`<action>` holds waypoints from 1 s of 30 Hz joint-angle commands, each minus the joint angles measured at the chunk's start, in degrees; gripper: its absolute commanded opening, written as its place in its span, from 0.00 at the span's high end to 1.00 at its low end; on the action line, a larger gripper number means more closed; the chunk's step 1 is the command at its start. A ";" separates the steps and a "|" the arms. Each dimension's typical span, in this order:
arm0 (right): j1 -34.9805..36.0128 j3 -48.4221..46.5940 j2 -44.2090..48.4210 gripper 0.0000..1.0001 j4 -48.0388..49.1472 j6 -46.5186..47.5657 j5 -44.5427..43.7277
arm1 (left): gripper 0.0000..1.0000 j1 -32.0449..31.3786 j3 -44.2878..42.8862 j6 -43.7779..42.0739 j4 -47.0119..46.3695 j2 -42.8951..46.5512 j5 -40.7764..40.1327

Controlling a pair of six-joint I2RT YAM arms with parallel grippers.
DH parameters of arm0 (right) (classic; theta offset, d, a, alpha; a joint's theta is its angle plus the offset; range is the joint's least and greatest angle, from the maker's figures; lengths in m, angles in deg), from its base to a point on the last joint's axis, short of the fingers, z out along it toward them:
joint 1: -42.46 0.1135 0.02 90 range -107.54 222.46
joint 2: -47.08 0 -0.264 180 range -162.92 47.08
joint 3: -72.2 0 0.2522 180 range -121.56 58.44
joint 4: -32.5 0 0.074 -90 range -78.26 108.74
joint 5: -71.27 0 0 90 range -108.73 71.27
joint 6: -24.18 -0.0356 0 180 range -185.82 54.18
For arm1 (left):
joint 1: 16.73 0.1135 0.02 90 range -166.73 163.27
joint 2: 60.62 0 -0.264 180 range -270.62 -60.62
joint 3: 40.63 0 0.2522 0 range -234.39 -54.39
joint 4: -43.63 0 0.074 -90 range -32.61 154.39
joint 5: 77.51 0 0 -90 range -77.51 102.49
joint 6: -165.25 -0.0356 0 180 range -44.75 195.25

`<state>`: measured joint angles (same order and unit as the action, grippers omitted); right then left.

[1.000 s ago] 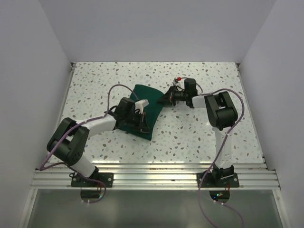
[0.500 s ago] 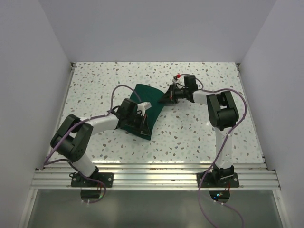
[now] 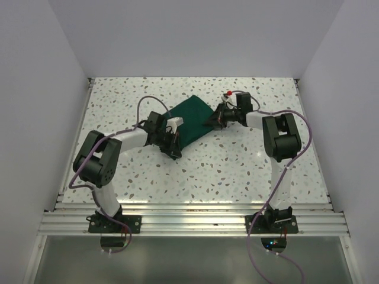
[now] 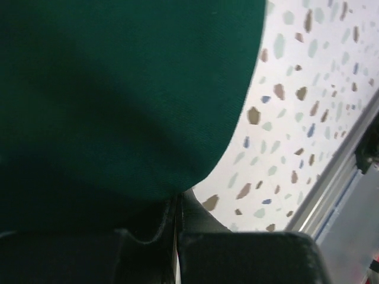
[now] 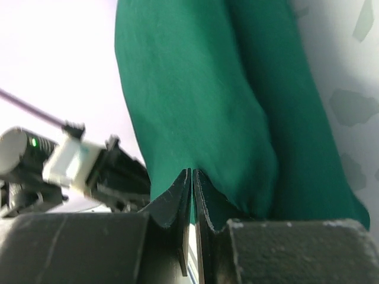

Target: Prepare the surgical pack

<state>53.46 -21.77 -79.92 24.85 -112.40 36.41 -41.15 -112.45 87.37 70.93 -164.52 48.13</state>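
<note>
Drape [image 3: 192, 118]: dark green, mid-desk [image 3: 237, 168], now carried nearer the far edge and pulled straighter than a second ago. Left pincer [image 3: 173, 146]: clenched on its near corner. Right pincer [image 3: 213, 121]: clenched on its right corner. Spreading likely under way.

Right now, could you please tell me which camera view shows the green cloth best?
The top view is best: it shows the whole green cloth held between the left gripper and the right gripper. Each wrist view shows only a close-up patch of the fabric, pinched at its own shut fingers.
</note>
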 commanded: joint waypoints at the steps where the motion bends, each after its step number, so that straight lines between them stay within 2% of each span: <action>1: 0.42 3.12 0.87 0.90 -5.93 6.33 -4.33 | 1.00 3.94 -1.00 -5.08 2.36 -1.40 -9.09; 5: 0.33 5.32 3.33 0.90 -8.13 8.09 -4.16 | 1.00 4.39 1.10 -6.85 4.47 2.11 -9.88; 10: 0.42 4.97 8.08 0.90 -10.32 8.88 -4.16 | 0.99 4.39 4.62 -3.07 4.83 11.95 -7.78; 14: 0.42 2.25 12.20 0.89 -12.61 8.80 -2.49 | 0.93 4.39 6.55 0.96 5.79 20.81 -7.42; 17: 1.64 1.11 12.92 0.89 -9.38 6.08 -1.88 | 0.90 4.39 6.73 2.38 6.76 24.00 -8.13; 21: 5.69 -4.42 8.71 0.89 -8.84 3.45 -1.43 | 0.86 4.56 5.68 4.40 7.81 26.46 -9.00; 27: 11.75 -5.49 2.91 0.89 2.84 -6.22 -1.70 | 0.83 5.70 4.19 6.60 8.43 28.22 -8.48; 30: 13.43 -2.60 0.88 0.89 7.50 -9.21 -1.52 | 0.83 6.49 4.19 7.39 8.52 29.10 -7.95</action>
<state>66.34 -26.21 -76.91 26.08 -116.05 34.70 -35.82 -106.16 92.70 79.28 -138.07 39.71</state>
